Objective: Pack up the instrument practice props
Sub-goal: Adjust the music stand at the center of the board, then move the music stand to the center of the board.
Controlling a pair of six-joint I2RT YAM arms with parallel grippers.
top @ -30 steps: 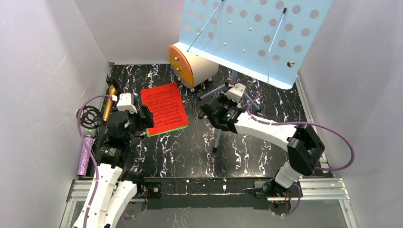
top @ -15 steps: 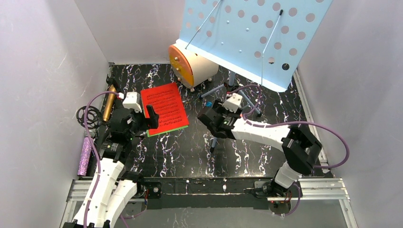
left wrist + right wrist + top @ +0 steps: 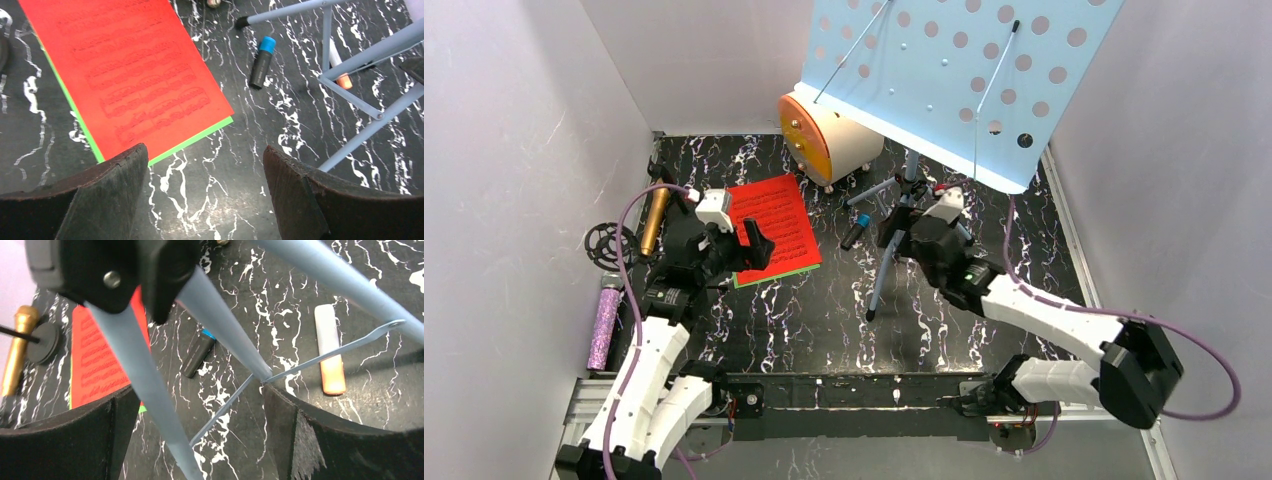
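**Sheet-music tripod between the spread right claw; left claw released and empty**

The pale-blue perforated sheet-music tripod (image 3: 944, 70) stands at the far side of the table, its panel tilted over the right arm. The right gripper (image 3: 197, 392) sits low among the tripod's legs with its jaws wide apart. Its wrist camera shows two legs and a thin brace running between the fingers (image 3: 75, 440). Whether either pad touches a leg cannot be told.

Both wrist views show a white stick with an orange end (image 3: 331, 347) lying under the tripod. Both wrist views also show a black marker with a blue cap (image 3: 262, 62) just left of the legs.

The left gripper (image 3: 205, 150) hangs spread and empty, left of the tripod. It is over the near corner of the red music sheet (image 3: 774, 228), which lies on the green music sheet (image 3: 192, 141).

Only the overhead view takes in the purple microphone (image 3: 606, 325) far left of the tripod. There too are the gold microphone (image 3: 656, 220) and a black mic tripod (image 3: 602, 243). The round cabinet (image 3: 829, 135) lies just left of the tripod's panel.
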